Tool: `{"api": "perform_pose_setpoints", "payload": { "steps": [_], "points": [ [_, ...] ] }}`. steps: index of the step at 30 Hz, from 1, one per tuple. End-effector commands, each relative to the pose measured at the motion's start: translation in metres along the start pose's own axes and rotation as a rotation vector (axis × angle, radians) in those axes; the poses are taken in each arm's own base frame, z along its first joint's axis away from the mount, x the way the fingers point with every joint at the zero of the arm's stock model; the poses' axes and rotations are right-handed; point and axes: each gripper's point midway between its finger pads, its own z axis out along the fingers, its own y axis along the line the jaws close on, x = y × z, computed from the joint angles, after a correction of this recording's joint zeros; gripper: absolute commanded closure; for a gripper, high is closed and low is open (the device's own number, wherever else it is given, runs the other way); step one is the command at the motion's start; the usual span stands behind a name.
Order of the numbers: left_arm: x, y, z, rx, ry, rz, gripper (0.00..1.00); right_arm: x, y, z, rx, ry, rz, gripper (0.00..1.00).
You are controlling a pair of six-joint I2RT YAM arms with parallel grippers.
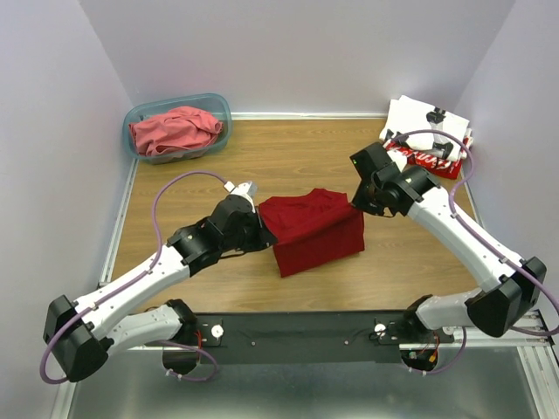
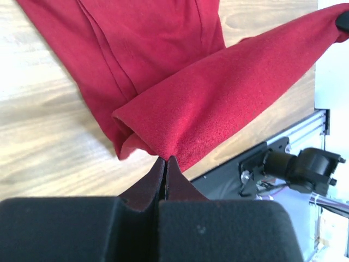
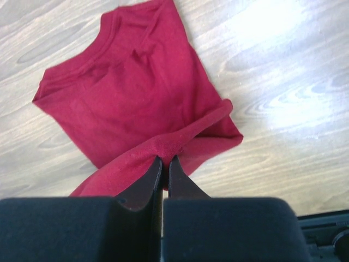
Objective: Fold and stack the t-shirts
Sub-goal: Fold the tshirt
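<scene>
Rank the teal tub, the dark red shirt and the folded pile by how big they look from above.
1. teal tub and dark red shirt: about alike in the top view, too close to rank.
2. folded pile: smallest of the three.

Deep red t-shirt (image 1: 313,229), coral shirt (image 1: 175,131) in teal tub (image 1: 225,118), white black-printed shirt (image 1: 428,113).

Right tool (image 3: 162,164): dark fingers pinched together on a raised ridge of cloth at the bottom centre.
Deep red t-shirt (image 3: 131,93): lies partly folded on the tabletop, its lifted fold running from the lower left to the right edge.
Collar (image 3: 103,41): at the upper left, ribbed.
Tabletop (image 3: 272,82): pale wood grain, with glare at the upper right.
</scene>
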Motion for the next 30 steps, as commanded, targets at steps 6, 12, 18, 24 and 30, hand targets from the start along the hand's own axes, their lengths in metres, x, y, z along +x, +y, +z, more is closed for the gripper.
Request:
{"api": "perform_pose_setpoints", "payload": {
  "steps": [6, 12, 18, 24, 30],
  "points": [
    [-0.027, 0.019, 0.033, -0.022, -0.041, 0.074, 1.00, -0.026, 0.008, 0.041, 0.050, -0.081, -0.058, 0.99],
    [-0.069, 0.065, 0.066, -0.133, -0.105, 0.089, 1.00, -0.064, 0.025, 0.092, 0.056, -0.109, -0.079, 0.99],
    [-0.152, 0.093, 0.069, -0.296, -0.224, 0.080, 0.06, -0.100, 0.067, 0.134, -0.015, -0.085, -0.117, 0.22],
    [-0.172, 0.067, 0.047, -0.227, -0.280, 0.103, 0.02, -0.095, 0.075, 0.113, -0.124, -0.064, -0.168, 0.01],
    [-0.124, 0.082, 0.057, -0.176, -0.189, 0.068, 0.02, -0.070, 0.042, 0.117, -0.167, -0.005, -0.227, 0.00]
  ]
}}
